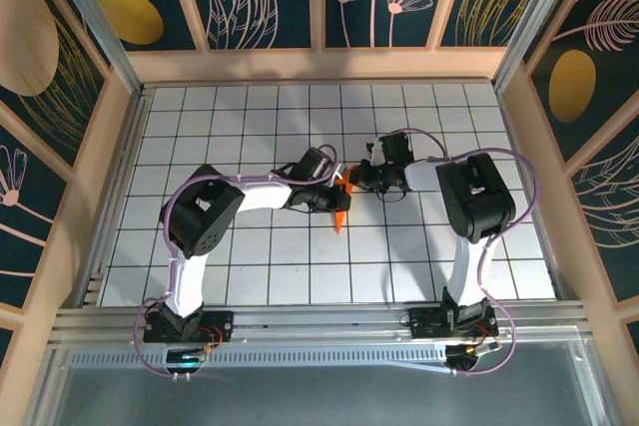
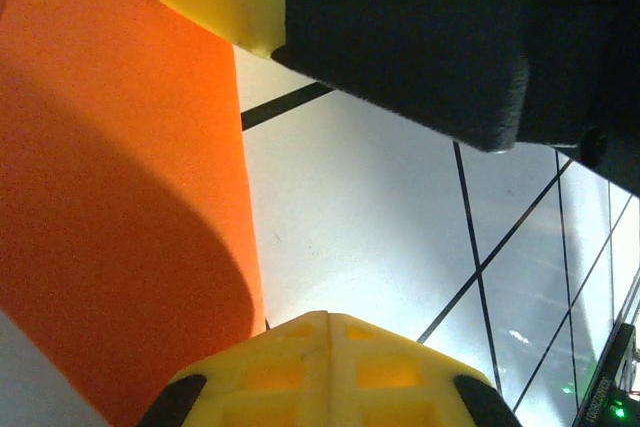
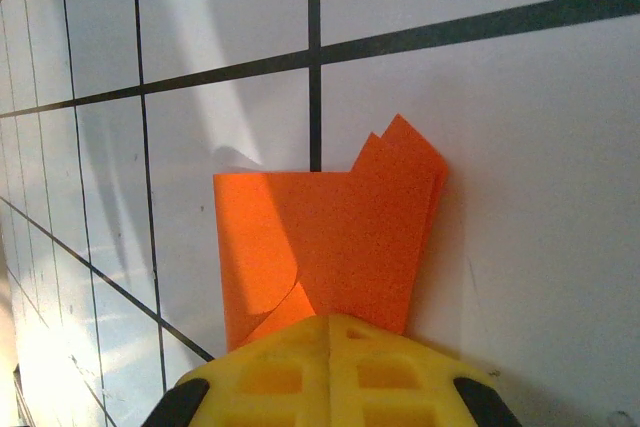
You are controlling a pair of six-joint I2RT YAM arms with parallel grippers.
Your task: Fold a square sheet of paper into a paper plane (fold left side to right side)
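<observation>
On the white gridded table (image 1: pixel 250 127), a folded orange paper wedge (image 1: pixel 341 211) points toward 6 o'clock. The left gripper (image 1: pixel 327 194) is at its 10 o'clock and the right gripper (image 1: pixel 361 179) at its 1 o'clock.

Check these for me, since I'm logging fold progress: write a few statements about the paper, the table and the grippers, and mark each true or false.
1. The paper is orange. True.
2. The paper is an unfolded square. False: it is folded, with layered corners showing at one edge.
3. The table is plain wood. False: it is white with a black grid.
4. The left gripper and the right gripper both reach in to the paper. True.
5. The paper sits in the table's far left corner. False: it is near the middle.
</observation>
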